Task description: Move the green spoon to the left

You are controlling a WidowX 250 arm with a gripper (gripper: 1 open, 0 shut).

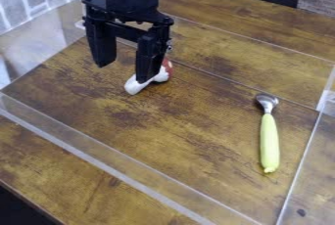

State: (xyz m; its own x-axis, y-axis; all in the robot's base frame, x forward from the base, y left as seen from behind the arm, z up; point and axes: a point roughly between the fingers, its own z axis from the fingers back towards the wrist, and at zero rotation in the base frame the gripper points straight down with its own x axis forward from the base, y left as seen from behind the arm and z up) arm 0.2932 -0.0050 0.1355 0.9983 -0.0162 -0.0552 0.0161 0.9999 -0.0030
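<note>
The green spoon lies flat on the wooden table at the right, its yellow-green handle pointing toward the front and its small silver bowl toward the back. My gripper hangs over the table's left-middle, far from the spoon. Its two black fingers point down and stand well apart, with nothing between them, so it is open. A toy mushroom with a white stem and red cap lies just behind the right finger.
The wooden table is ringed by a low clear plastic wall along the front, left and right. A grey wall with white lines stands at the back left.
</note>
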